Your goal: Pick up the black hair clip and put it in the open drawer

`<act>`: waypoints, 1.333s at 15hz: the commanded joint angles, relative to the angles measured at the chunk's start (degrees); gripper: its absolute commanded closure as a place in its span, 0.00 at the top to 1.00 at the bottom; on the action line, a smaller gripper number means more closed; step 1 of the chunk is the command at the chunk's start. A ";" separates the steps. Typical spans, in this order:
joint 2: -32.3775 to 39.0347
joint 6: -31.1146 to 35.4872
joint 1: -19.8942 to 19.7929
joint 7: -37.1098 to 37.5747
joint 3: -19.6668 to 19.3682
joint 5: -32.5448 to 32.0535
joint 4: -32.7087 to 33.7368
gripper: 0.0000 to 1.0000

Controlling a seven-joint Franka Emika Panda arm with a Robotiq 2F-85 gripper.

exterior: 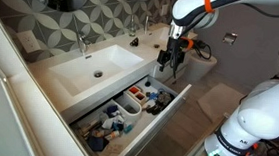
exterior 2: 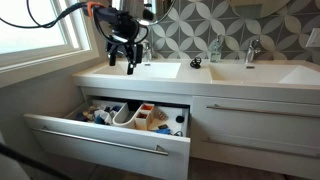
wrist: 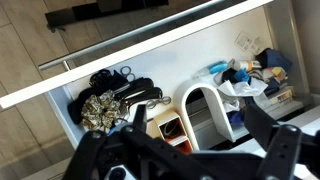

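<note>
The open drawer [exterior: 162, 118] [exterior 2: 100, 142] is pulled out under the basin and holds white divider bins and blue and dark toiletries. My gripper [exterior: 169, 60] [exterior 2: 122, 65] hangs above it at counter height, open and empty. In the wrist view the gripper [wrist: 200, 125] looks straight down into the drawer [wrist: 175, 62], with nothing between its fingers. A small black thing that looks like the black hair clip [exterior 2: 196, 63] lies on the countertop between the two basins, apart from the gripper. I cannot make it out in the wrist view.
Chrome faucets [exterior 2: 215, 48] [exterior: 82, 43] stand behind the basins. In the drawer are a white arched divider bin [wrist: 205, 108], black hair accessories [wrist: 112, 82], a patterned scrunchie [wrist: 100, 108] and blue items [wrist: 250, 72]. The neighbouring drawer front [exterior 2: 255, 108] is closed.
</note>
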 commanded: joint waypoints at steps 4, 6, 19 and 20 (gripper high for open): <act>0.04 -0.15 -0.90 -0.27 0.84 0.29 0.08 1.00; 0.04 -0.15 -0.90 -0.27 0.84 0.29 0.08 1.00; 0.01 0.85 -1.84 0.17 -0.29 1.47 0.65 1.00; -0.18 1.56 -2.46 0.21 -0.67 1.37 0.85 1.00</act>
